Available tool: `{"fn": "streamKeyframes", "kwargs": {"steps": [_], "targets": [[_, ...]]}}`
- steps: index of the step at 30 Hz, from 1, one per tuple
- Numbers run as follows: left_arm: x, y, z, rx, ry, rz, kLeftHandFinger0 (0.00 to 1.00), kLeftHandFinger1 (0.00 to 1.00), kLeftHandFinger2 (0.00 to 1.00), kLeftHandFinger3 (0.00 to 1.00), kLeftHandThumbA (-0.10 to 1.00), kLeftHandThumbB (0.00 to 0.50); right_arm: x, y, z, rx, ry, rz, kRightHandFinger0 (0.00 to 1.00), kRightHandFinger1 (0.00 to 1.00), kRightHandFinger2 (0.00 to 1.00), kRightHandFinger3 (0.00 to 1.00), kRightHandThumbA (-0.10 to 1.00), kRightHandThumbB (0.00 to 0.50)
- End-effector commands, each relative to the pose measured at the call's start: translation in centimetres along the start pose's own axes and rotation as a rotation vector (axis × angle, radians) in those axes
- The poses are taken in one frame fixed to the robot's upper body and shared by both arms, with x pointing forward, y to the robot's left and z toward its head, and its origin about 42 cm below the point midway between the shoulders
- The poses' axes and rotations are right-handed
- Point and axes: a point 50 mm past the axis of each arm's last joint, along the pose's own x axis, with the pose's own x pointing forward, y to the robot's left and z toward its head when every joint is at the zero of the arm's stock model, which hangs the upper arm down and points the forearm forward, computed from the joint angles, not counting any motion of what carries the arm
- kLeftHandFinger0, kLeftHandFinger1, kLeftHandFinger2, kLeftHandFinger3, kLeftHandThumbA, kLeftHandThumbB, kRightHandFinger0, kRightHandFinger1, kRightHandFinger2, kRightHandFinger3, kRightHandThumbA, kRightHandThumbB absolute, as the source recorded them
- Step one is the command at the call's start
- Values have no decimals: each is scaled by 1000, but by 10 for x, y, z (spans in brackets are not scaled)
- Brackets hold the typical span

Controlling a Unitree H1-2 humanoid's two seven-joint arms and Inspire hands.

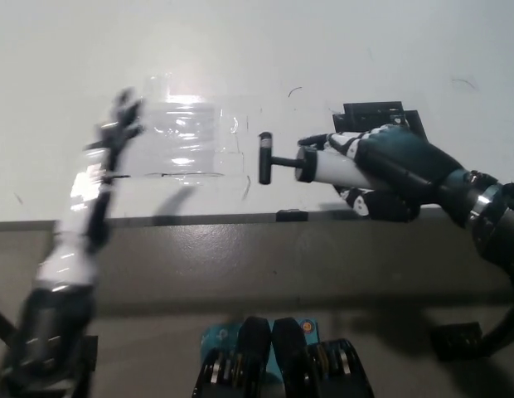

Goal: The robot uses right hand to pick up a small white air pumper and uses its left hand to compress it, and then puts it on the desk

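Over desk [240, 50] | right hand [390, 166] fingers clamped on air pumper [323, 166] | left hand [116, 137] fingers apart, blurred

A white desk surface [340, 50] fills the far part of the scene; its near edge runs straight from left to right. A clear, glossy plastic sheet [186, 145] lies flat on the desk left of centre. A flat black rectangular piece [375, 112] lies on the desk at right. A teal box [214, 338] sits at the near centre, below the desk edge. A small dark curved mark [295, 89] shows on the desk between sheet and black piece.
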Motion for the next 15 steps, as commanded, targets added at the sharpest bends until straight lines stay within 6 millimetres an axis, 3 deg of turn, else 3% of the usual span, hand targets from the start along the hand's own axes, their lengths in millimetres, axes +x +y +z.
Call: {"fn": "streamKeyframes", "kwargs": {"steps": [1, 4, 5, 7, 9, 11, 15], "targets": [[-6, 19, 21, -92, -119, 45, 1000, 1000, 1000, 1000, 1000, 167, 0, -30, -14, -89, 26, -84, 50, 582, 918, 1000, -100, 154], [-18, 23, 23, -91, -112, 42, 1000, 1000, 1000, 1000, 1000, 178, 6, -39, -30, -63, 52, -109, 56, 593, 906, 1000, -100, 174], [-28, 21, 24, -89, -121, 31, 1000, 1000, 1000, 1000, 1000, 159, 13, -46, -43, -57, 66, -132, 60, 560, 870, 1000, -100, 172], [-46, 21, 26, -83, -121, 26, 1000, 1000, 1000, 1000, 1000, 155, 25, -49, -50, -64, 109, -131, 71, 561, 864, 1000, -100, 165], [-59, 13, 29, -93, -112, 1, 1000, 1000, 1000, 1000, 1000, 211, 36, -58, -64, -90, 163, -134, 64, 554, 890, 1000, -100, 147], [-70, 8, 28, -99, -107, -10, 1000, 1000, 1000, 1000, 1000, 224, 47, -65, -73, -91, 180, -136, 52, 554, 895, 1000, -100, 136], [-109, -11, 24, -99, -62, -92, 1000, 1000, 1000, 1000, 1000, 165, 65, -67, -98, -85, 234, -144, 34, 565, 900, 1000, -100, 126]]}}
